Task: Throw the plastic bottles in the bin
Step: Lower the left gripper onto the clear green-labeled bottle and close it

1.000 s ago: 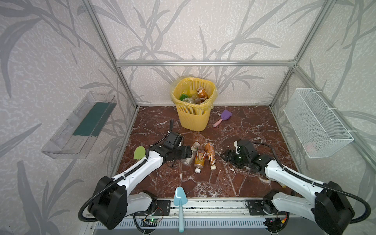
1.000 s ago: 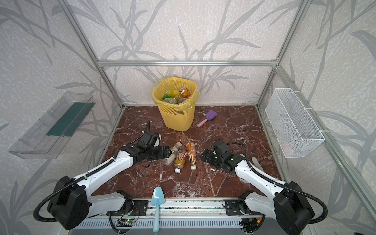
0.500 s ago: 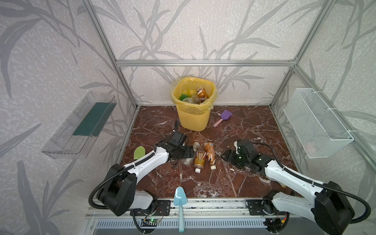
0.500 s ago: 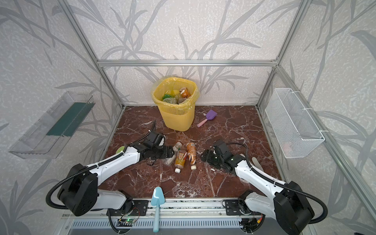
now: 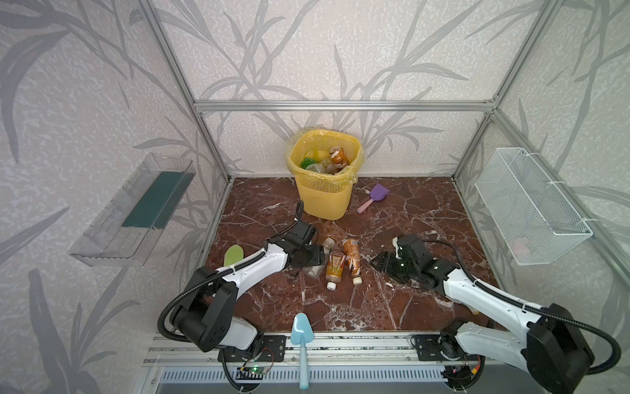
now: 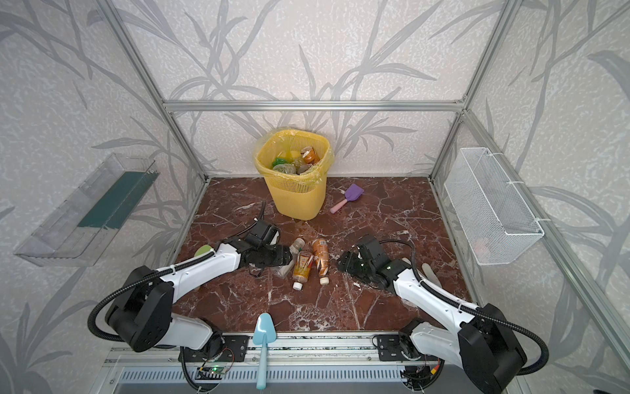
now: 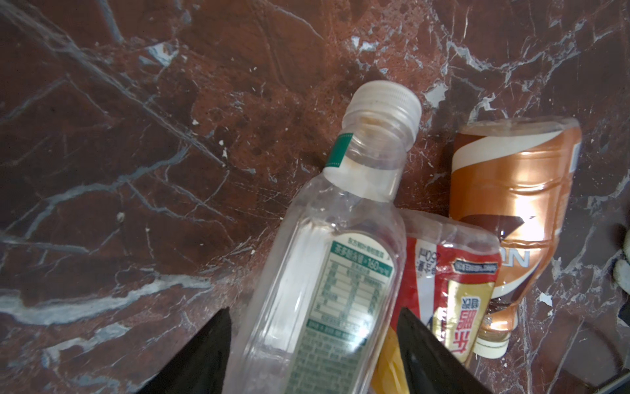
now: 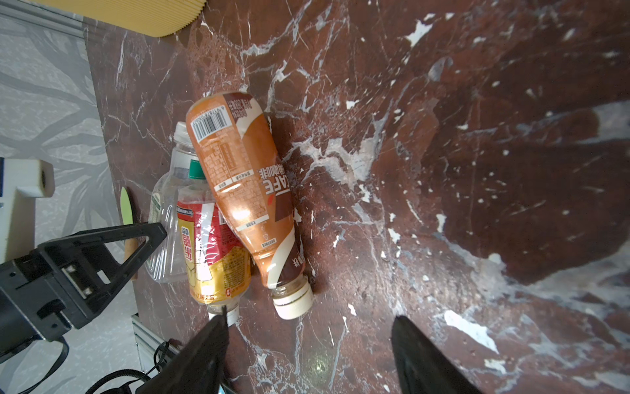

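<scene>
**Item in hand:** clear plastic bottle with a white cap and green-printed label (image 7: 324,273). It lies on its side on the red-brown marble worktop (image 5: 392,204), cap pointing toward the tall yellow lattice bin with liner bag (image 5: 324,198) and well apart from it. It lies between the left jaws, one black finger (image 7: 204,351) on each flank of its lower body. The jaws stand partly closed and all but on the plastic; we cannot tell whether they press it.

**Handling note:** we judge the step to be the pick-up of this bottle. The thin wall will likely dent, so we would close squarely across the body. We would lift straight up before swinging to the bin, since a neighbour leans against it.

**Adjacent:**
- Red-and-gold labelled bottle (image 5: 335,266), touching its side.
- Brown-orange labelled bottle with a cream cap (image 5: 351,256), touching the red-and-gold one in turn.
- Both caps point to the near edge.

**Right jaws:** open and empty, low over the worktop, just beside the brown-orange bottle's cap end.

**Bin contents:** several bottles (image 5: 337,155) inside; three left outside.

**Outlying:**
- Purple toy shovel (image 5: 376,194), near the bin.
- Green shovel (image 5: 233,256).
- Blue shovel (image 5: 301,332).
</scene>
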`<control>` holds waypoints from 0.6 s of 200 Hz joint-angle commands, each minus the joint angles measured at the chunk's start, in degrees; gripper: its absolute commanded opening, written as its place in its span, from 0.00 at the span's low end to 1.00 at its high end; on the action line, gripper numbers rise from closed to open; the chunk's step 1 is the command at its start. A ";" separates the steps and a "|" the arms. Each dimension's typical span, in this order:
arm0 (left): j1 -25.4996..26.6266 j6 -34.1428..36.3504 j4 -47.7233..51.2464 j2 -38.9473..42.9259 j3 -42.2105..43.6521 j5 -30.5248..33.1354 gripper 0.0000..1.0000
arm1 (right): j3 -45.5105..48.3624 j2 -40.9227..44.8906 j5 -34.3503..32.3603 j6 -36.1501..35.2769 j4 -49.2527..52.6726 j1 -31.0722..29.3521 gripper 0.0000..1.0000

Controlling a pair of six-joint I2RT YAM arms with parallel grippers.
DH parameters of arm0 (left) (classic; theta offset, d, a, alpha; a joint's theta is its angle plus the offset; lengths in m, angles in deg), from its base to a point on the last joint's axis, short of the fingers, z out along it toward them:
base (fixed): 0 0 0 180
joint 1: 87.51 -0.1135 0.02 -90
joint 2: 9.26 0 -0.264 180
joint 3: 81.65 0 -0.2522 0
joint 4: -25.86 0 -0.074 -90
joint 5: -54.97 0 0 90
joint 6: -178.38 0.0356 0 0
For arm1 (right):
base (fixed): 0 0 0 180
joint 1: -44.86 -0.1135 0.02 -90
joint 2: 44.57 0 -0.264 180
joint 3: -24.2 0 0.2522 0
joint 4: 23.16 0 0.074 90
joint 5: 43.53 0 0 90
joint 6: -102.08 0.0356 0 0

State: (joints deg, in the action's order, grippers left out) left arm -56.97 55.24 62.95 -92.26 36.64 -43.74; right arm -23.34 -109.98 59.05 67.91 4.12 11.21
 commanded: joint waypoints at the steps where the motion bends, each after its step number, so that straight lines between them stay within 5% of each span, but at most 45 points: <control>1: 0.28 0.03 1.26 0.37 0.57 2.69 0.73 | 0.70 1.25 -0.62 -0.20 -0.04 -0.26 0.76; 120: 0.13 -5.03 9.99 11.74 8.80 11.54 0.62 | 0.41 -0.25 0.18 0.06 -1.24 -0.32 0.75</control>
State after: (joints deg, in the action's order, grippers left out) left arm -56.86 53.01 67.56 -83.69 43.79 -36.72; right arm -23.21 -110.00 59.03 67.93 3.72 11.21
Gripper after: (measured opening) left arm 0.622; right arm 0.747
